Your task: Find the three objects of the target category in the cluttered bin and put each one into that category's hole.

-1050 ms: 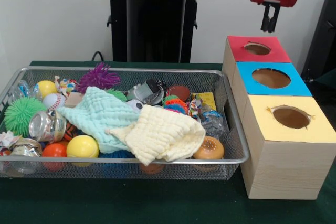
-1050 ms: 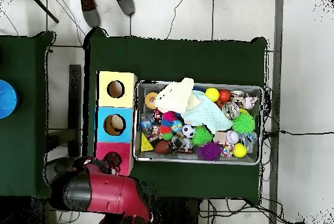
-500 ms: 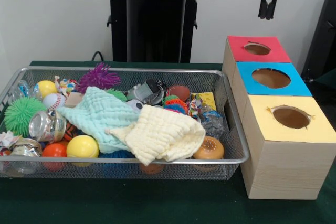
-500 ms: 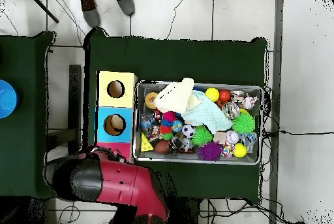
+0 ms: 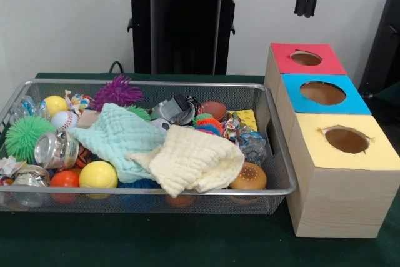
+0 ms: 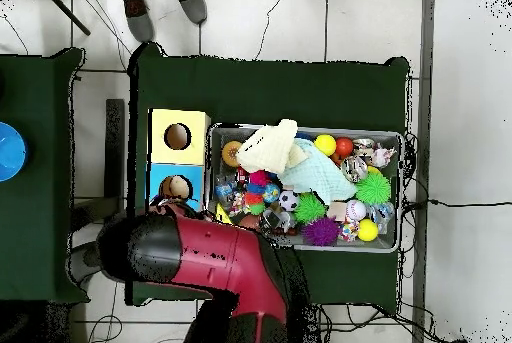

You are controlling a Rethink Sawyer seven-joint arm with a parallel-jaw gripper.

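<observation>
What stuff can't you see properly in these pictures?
- Toys beneath the mint cloth and the cream cloth: both views, the cloths cover them.
- Red box: overhead view, the red arm blocks it.
- Near corner of the bin: overhead view, the arm hides it.
- Claw: front view, its top is cut off by the edge; the fingers show, shut.
- Inside the box holes: too dark.

I see a wire-mesh metal bin (image 5: 275,154), shiny. Two soft crinkled cloths: mint (image 5: 115,136), cream (image 5: 194,161). Boxes (image 5: 340,201) bare matt wood, tops look like coloured paper. Yellow ball (image 5: 98,174) smooth, glossy. Green ball (image 5: 25,136) spiky, rubbery. Desk (image 5: 187,242) under matt green cloth.
</observation>
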